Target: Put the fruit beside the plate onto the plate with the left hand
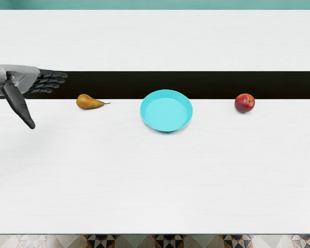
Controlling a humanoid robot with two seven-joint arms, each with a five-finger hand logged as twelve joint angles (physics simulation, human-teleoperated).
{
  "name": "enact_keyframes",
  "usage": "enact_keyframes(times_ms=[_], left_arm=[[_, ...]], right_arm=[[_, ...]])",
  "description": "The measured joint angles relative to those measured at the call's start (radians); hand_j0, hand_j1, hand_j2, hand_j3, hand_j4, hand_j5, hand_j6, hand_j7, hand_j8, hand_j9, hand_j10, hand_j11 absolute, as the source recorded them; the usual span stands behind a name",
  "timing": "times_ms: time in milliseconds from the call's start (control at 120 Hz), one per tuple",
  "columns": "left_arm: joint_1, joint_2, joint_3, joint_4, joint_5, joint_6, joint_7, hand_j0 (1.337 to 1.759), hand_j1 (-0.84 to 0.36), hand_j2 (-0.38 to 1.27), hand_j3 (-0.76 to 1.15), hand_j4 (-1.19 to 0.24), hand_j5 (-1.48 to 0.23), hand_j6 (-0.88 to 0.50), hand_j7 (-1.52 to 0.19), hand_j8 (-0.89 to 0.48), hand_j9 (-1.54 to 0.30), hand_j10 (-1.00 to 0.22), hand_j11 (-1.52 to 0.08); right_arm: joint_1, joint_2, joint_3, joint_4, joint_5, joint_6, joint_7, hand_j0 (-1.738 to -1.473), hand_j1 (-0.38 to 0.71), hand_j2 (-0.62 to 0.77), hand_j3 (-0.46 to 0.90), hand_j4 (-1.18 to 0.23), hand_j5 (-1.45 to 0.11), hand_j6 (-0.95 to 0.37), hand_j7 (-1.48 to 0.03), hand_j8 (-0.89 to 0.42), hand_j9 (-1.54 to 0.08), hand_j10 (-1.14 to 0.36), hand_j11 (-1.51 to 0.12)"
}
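Note:
A brown pear (88, 102) lies on its side on the white table, left of a turquoise plate (166, 110), its stem pointing toward the plate. A red apple (244, 103) sits to the right of the plate, somewhat farther off. The plate holds nothing. My left hand (37, 90) hovers at the far left of the head view, left of the pear and apart from it. Its fingers are spread, the thumb hangs downward, and it holds nothing. The right arm does not show.
A dark gap (206, 84) runs across the view between the near table (155, 175) and a second white surface (155, 41) behind it. The fruit and plate sit along the near table's far edge. Patterned floor shows at the bottom.

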Motion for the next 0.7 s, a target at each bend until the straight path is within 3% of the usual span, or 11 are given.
enact_keyframes(times_ms=[108,183,225,358,442,542,700], left_arm=[[-0.003,-0.003,0.000,0.009,0.002,0.000,0.008,1.658,0.35,0.00,0.00,0.00,0.00,-0.01,0.00,0.00,0.00,0.00,0.00],[-0.029,-0.038,-0.001,0.027,0.001,0.000,0.057,1.658,0.35,0.00,0.00,0.00,0.00,-0.01,0.00,-0.01,0.00,0.00,0.00],[-0.068,-0.104,0.001,0.047,0.017,0.000,0.112,1.658,0.35,0.00,0.00,-0.01,0.00,-0.01,0.00,-0.01,0.00,0.00,0.00],[-0.130,-0.246,0.002,0.086,0.152,0.000,0.358,1.658,0.35,0.00,0.00,0.00,0.00,-0.01,0.00,-0.01,0.00,0.00,0.00],[-0.153,-0.294,0.004,0.111,0.216,0.005,0.452,1.658,0.35,0.00,0.00,0.00,0.00,-0.01,0.00,0.00,0.00,0.00,0.00],[-0.147,-0.400,0.005,0.122,0.324,0.068,0.501,1.658,0.35,0.00,0.00,0.00,0.00,0.00,0.00,0.00,0.00,0.00,0.00],[-0.137,-0.503,0.018,0.137,0.474,0.225,0.524,1.658,0.35,0.00,0.00,0.00,0.00,0.00,0.00,0.00,0.00,0.00,0.00]], right_arm=[[0.001,0.000,-0.001,0.000,0.000,0.000,-0.003,-1.658,-0.31,-0.01,0.00,-0.03,-0.04,-0.03,-0.04,-0.03,-0.04,-0.03,-0.04],[-0.013,0.000,-0.002,0.002,0.000,0.001,-0.003,-1.658,-0.31,-0.01,0.00,-0.03,-0.04,-0.03,-0.04,-0.03,-0.04,-0.03,-0.04],[-0.021,0.000,-0.002,0.002,0.000,0.001,-0.004,-1.658,-0.31,-0.01,0.00,-0.03,-0.04,-0.03,-0.04,-0.03,-0.04,-0.03,-0.04],[-0.032,0.000,-0.003,0.001,0.000,0.001,-0.004,-1.658,-0.31,-0.01,0.00,-0.03,-0.04,-0.03,-0.04,-0.03,-0.04,-0.03,-0.04],[-0.034,0.000,-0.002,0.000,0.000,0.001,-0.004,-1.658,-0.31,-0.01,0.00,-0.03,-0.04,-0.03,-0.04,-0.03,-0.04,-0.03,-0.04],[-0.035,0.000,-0.002,0.000,0.000,0.001,-0.004,-1.658,-0.31,-0.01,0.00,-0.03,-0.04,-0.03,-0.04,-0.03,-0.04,-0.03,-0.04],[-0.036,0.000,-0.002,0.000,0.000,0.001,-0.004,-1.658,-0.31,-0.01,0.00,-0.03,-0.04,-0.03,-0.04,-0.03,-0.04,-0.03,-0.04]])
